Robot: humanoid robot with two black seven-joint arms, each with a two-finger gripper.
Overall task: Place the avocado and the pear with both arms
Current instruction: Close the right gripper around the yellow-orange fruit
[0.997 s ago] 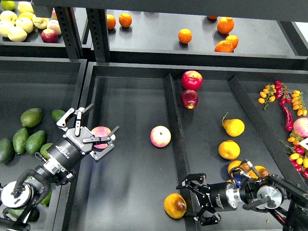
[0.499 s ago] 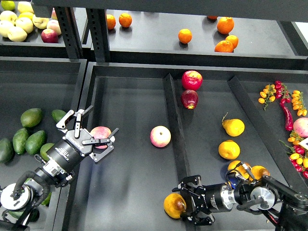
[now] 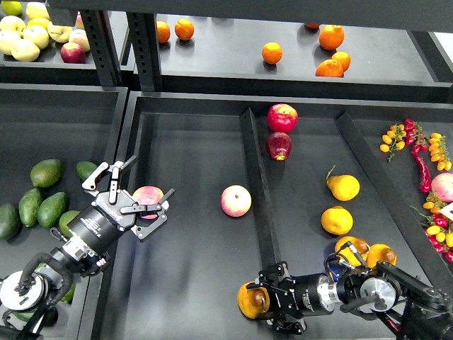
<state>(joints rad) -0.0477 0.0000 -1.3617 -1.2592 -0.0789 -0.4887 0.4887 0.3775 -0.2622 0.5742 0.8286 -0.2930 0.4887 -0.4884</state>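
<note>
The orange-yellow pear (image 3: 252,300) with a dark brown spot lies at the front of the middle tray, next to the divider. My right gripper (image 3: 270,300) is partly closed, and its two fingers reach either side of the pear's right end. Several green avocados lie in the left bin; a dark elongated one (image 3: 8,221) is at the far left edge. My left gripper (image 3: 137,188) is open over the middle tray's left edge, with a pink-red apple (image 3: 147,197) under its fingers. It holds no avocado.
A pink apple (image 3: 236,200) lies mid-tray. The divider (image 3: 259,212) separates it from two red apples (image 3: 282,117), a stemmed yellow pear (image 3: 343,187) and orange-yellow fruits (image 3: 337,220). Oranges (image 3: 272,52) sit on the back shelf. Chillies and small tomatoes (image 3: 423,166) lie at the right.
My right gripper has slid left along the front of the tray until its partly closed fingers straddle the pear. The left gripper has barely moved.
</note>
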